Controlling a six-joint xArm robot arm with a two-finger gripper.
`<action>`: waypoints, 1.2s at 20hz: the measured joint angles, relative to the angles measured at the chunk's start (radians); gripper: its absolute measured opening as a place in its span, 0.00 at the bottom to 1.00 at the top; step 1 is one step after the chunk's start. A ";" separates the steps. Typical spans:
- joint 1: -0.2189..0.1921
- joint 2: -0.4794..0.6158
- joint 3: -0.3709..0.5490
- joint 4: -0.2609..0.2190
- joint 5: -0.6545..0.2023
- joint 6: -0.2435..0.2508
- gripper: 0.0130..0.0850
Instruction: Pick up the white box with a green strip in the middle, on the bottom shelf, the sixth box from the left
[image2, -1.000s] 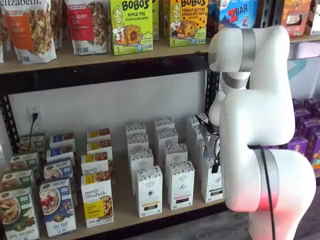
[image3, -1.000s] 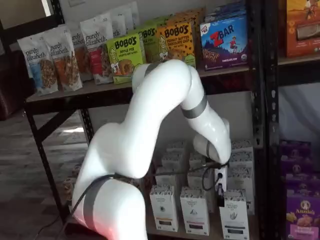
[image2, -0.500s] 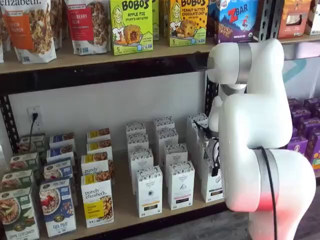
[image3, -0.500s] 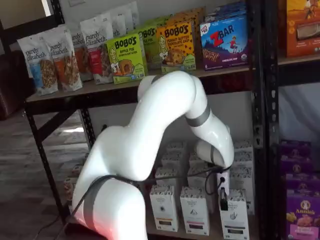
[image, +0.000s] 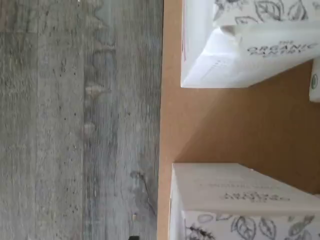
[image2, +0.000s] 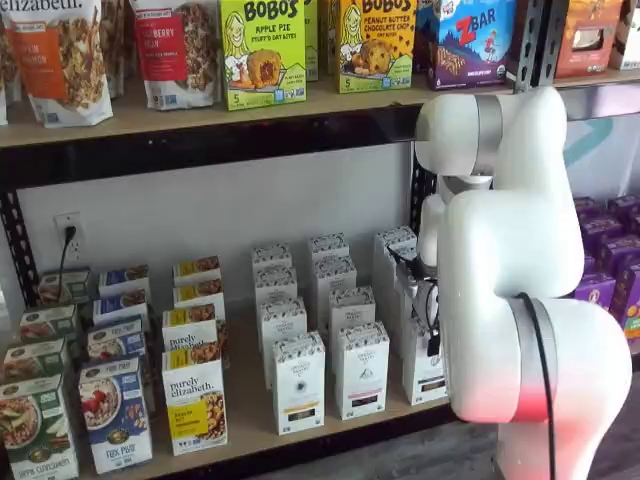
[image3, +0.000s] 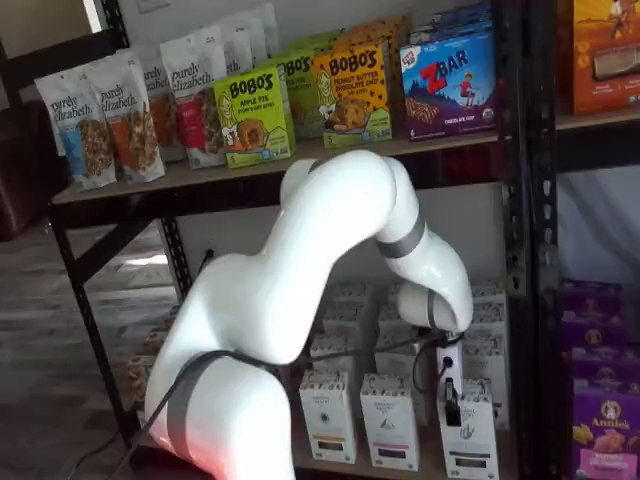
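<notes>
The white box (image2: 424, 368) stands at the right end of the front row on the bottom shelf (image2: 248, 402); the arm hides its right side. It also shows in a shelf view (image3: 468, 432). My gripper (image3: 451, 401) hangs right at this box's top front, with only a black finger and a cable showing. In a shelf view the gripper (image2: 432, 338) is seen side-on against the box. No gap between fingers shows. The wrist view shows two white patterned-top cartons (image: 245, 45) (image: 240, 200) on the shelf board (image: 210, 130); I cannot tell which is the task's box.
Two more tall white cartons (image2: 298, 382) (image2: 361, 369) stand left of it, with rows behind. A purely elizabeth box (image2: 194, 400) and cereal boxes (image2: 114, 412) fill the left. A black upright (image3: 520, 300) stands close on the right. Grey floor (image: 80, 120) lies in front.
The arm has sunk lower and shifted slightly right. The gripper has come down closer to the front-row box at the right end. No box has moved.
</notes>
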 joint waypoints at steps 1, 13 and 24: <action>0.000 0.001 0.000 -0.001 -0.003 0.000 1.00; 0.002 0.007 0.001 -0.020 -0.019 0.019 0.78; 0.008 -0.006 0.038 -0.013 -0.052 0.019 0.56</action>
